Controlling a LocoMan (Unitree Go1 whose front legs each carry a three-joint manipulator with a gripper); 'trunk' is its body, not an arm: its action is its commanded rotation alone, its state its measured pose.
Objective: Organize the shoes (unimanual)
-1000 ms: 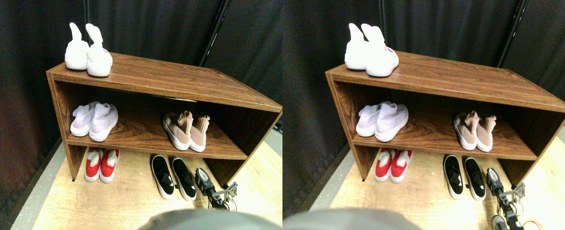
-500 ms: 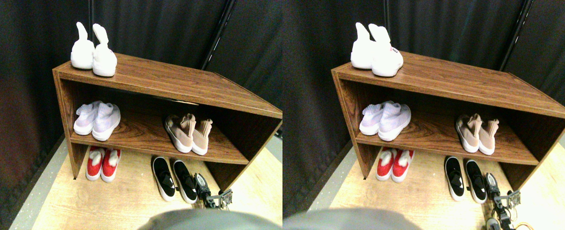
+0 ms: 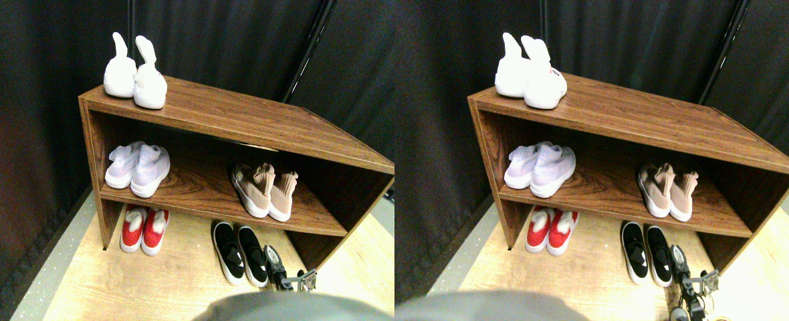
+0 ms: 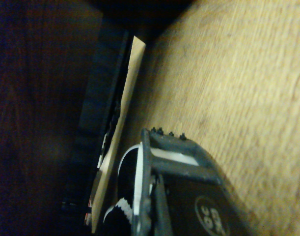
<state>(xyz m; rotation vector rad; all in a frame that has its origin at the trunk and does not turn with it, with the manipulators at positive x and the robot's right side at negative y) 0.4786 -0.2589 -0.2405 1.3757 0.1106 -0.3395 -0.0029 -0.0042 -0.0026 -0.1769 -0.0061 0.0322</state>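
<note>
Shoes, floor: I see the black slip-ons (image 3: pixel 241 252) nearest, side by side on the pale wood floor (image 3: pixel 167 281) under the shelf unit (image 3: pixel 234 120); red pair (image 3: pixel 144 229) to their left
Right gripper (image 3: pixel 275 262): low on the floor, just beside the right black shoe; I cannot tell its jaw state; wrist view shows only a white sole edge (image 4: pixel 121 125) close by
Middle shelf: dusty-pink pair (image 3: pixel 265 190) right; pale-lavender pair (image 3: pixel 138 167) left
Top: white pair (image 3: pixel 135 73) at the left end
</note>
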